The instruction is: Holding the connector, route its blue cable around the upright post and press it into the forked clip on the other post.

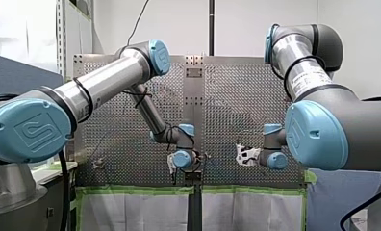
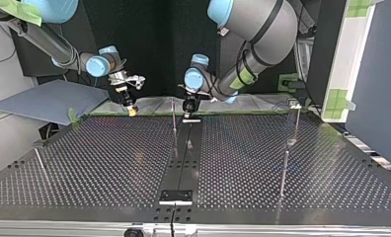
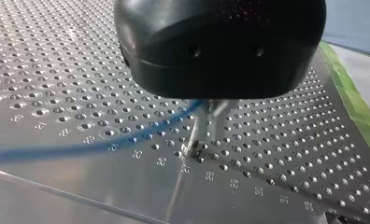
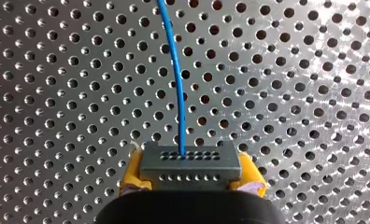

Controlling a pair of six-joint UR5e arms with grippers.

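Note:
In the right wrist view a grey connector (image 4: 191,163) with rows of small holes sits between the yellow pads (image 4: 132,175) of my right gripper (image 4: 191,179), which is shut on it. The blue cable (image 4: 176,79) leaves the connector and runs ahead over the perforated plate. In the left wrist view the blue cable (image 3: 127,137) passes under my left gripper's black body (image 3: 220,42) and meets the top of a thin metal post (image 3: 197,135); the body hides how it sits there. In the top view my right gripper (image 2: 130,107) hangs beside my left gripper (image 2: 188,111), near an upright post (image 2: 174,118).
The perforated table (image 2: 109,158) has a black strip (image 2: 183,158) down its middle. Thin posts stand at the top view's right (image 2: 284,173) (image 2: 297,123) and left (image 2: 39,160). Green tape (image 1: 135,190) edges the table. A grey sheet (image 2: 45,101) lies beyond its corner.

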